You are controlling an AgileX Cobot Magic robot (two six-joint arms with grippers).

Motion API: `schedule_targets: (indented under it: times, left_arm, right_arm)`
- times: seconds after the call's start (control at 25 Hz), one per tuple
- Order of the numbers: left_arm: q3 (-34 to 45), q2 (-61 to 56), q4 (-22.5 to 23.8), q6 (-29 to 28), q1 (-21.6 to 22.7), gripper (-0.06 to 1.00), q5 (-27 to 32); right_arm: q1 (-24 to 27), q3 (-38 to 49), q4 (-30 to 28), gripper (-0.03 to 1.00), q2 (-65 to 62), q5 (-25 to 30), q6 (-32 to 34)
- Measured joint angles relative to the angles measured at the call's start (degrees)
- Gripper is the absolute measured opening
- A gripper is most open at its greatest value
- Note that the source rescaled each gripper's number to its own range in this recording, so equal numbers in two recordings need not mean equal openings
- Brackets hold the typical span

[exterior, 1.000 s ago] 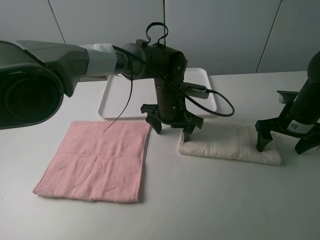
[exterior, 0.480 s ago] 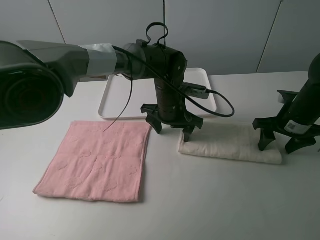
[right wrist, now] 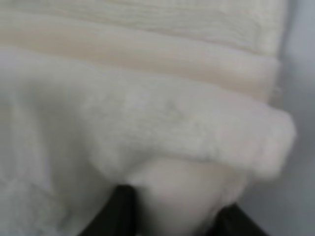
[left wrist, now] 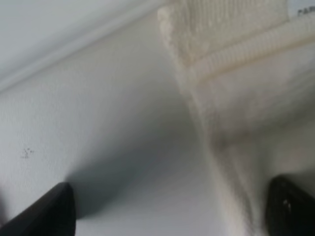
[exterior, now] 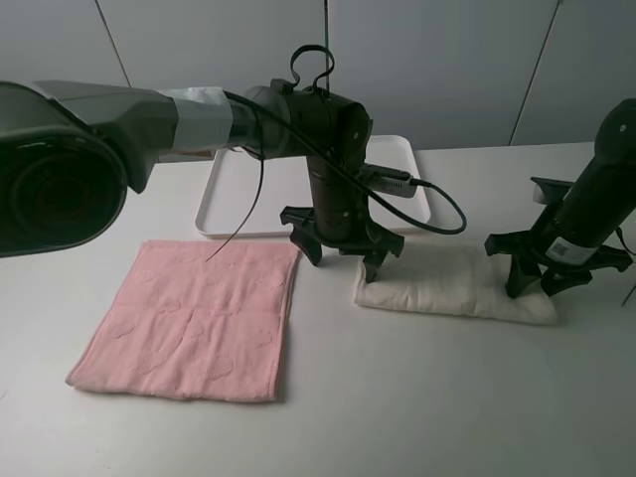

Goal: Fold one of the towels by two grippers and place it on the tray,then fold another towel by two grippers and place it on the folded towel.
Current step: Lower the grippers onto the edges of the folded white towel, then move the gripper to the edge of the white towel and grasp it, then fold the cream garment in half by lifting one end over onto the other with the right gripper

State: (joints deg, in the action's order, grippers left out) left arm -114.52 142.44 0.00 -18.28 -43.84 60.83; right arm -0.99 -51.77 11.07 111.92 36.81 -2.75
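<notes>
Pink towel (exterior: 189,323), near left: pale pink, with a faint embossed pattern. Cream-white towel (exterior: 447,288), right: cream-white, with a ribbed border band. Tray (exterior: 214,204), far: plain white. Desk (exterior: 397,417): plain off-white. Left gripper (exterior: 343,263) and right gripper (exterior: 532,291): black. Grey tape (exterior: 204,114) wraps the left arm. The right arm bears a white label (exterior: 564,250).

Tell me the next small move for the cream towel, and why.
Probably close the left gripper on its end of the cream towel: its fingers stand open over that edge, while the right gripper has the other end bunched between its fingers.
</notes>
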Motion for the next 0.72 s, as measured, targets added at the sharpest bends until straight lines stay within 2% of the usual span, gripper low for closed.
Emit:
schedule_targets:
  times: [0.12, 0.16, 0.72]
  left_arm:
    - [0.0, 0.0, 0.0, 0.0, 0.0, 1.0, 0.21]
    - [0.0, 0.0, 0.0, 0.0, 0.0, 1.0, 0.21]
    - [0.0, 0.0, 0.0, 0.22, 0.0, 1.0, 0.52]
  right_arm:
    - [-1.9, 0.0, 0.0, 0.08, 0.09, -0.56, 0.0]
    - [-2.18, 0.0, 0.0, 0.04, 0.09, -0.56, 0.0]
    - [-2.63, 1.05, -0.95, 0.04, -3.5, -1.08, 0.0]
